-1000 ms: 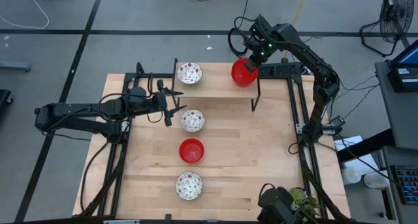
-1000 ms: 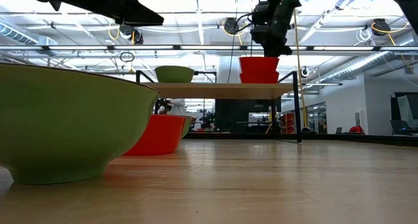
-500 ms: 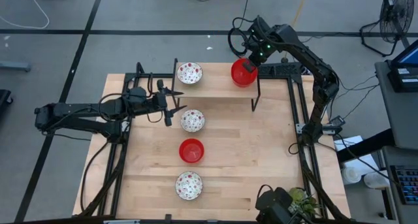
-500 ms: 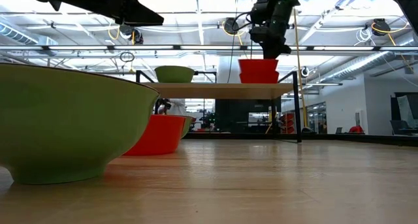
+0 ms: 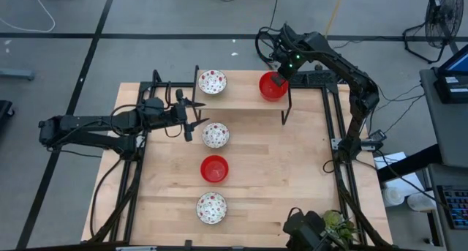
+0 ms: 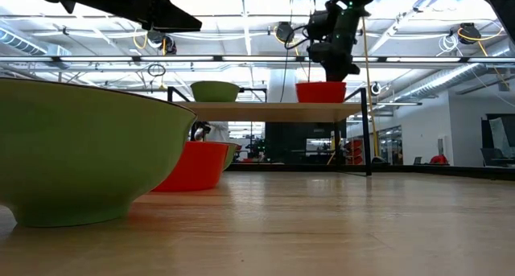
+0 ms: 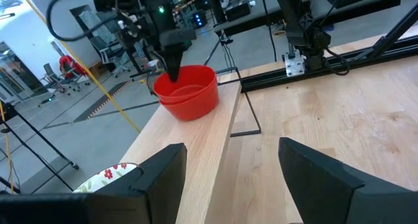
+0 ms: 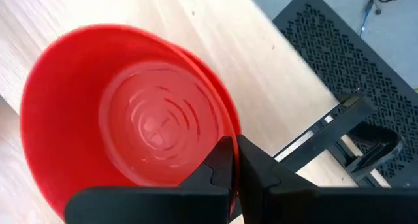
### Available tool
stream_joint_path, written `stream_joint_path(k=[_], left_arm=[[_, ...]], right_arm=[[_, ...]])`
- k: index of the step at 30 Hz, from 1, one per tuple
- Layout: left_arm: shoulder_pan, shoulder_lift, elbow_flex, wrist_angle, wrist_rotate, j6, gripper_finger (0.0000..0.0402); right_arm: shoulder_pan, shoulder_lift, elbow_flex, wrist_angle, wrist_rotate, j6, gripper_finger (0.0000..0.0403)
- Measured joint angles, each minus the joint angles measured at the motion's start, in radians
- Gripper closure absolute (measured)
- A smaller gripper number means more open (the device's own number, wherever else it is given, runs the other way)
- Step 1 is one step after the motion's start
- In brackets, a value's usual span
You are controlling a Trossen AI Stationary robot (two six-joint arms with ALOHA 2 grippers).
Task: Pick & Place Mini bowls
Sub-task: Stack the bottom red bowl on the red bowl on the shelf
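High view: right tool [image 5: 278, 76] sits at the far rim of the nested red bowls [image 5: 273, 86] on the raised shelf [image 5: 241, 99] at the tabletop's far edge, a speckled bowl [image 5: 212, 81] on the shelf's other end. Down on the tabletop [image 5: 292, 178], in a line — speckled bowl [image 5: 216, 135], red bowl [image 5: 214, 168], speckled bowl [image 5: 210, 207]. Left tool [image 5: 189, 118] hangs just beside the far speckled one, so the left arm is the closer to that row.

Low view: red stack [image 6: 321, 92] rests on the shelf, right tool [image 6: 331, 70] directly above it.

Left wrist view: left fingers [image 7: 160, 178] spread wide, nothing between them; the red stack [image 7: 187, 92] lies ahead with the right tool at its rim.

Right wrist view: right fingers [image 8: 222, 168] nearly together, pinching the upper bowl's wall [image 8: 225, 129] — one inside, one outside. Likely the placing step; release looks next.
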Motion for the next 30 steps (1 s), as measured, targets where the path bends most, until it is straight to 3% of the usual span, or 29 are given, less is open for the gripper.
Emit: stream_joint_path(k=[17, 26, 30], left_arm=[[0.000, 0.000, 0.000, 0.000, 0.000, 0.000, 0.0156], [0.000, 0.000, 0.000, 0.000, 0.000, 0.000, 0.0156], [0.000, 0.000, 0.000, 0.000, 0.000, 0.001, 0.0156]], right_arm=[[0.002, -0.001, -0.030, 0.035, 0.002, -0.020, 0.0391], [0.008, -0.019, -0.031, 0.048, 0.006, -0.016, 0.0338], [0.024, -0.052, -0.031, 0.074, 0.087, -0.020, 0.0306]])
